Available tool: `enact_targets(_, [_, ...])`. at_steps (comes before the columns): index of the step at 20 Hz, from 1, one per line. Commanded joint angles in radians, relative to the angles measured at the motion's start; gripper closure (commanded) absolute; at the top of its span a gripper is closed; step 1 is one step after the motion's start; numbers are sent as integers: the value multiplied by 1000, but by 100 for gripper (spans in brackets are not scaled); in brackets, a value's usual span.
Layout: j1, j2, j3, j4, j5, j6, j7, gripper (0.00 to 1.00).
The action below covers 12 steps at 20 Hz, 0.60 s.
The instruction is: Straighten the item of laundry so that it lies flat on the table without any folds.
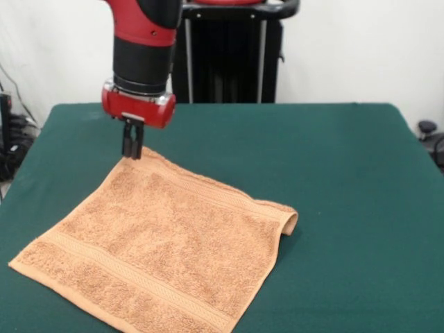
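An orange-tan towel (156, 253) lies spread on a dark green table (347, 180), turned like a diamond, its lowest corner running off the bottom edge. Woven band stripes cross it near two opposite edges. Above the towel's top corner, a red and black arm comes down, and its gripper (132, 151) has narrow black fingers drawn close together, pinching that corner. At the towel's right corner, the cloth curls over into a small fold.
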Motion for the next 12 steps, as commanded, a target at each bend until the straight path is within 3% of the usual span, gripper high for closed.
enact_targets(1, [95,77,97,72,97,2,267,100])
enact_targets(12, [275,139,84,36,281,-35,336,100])
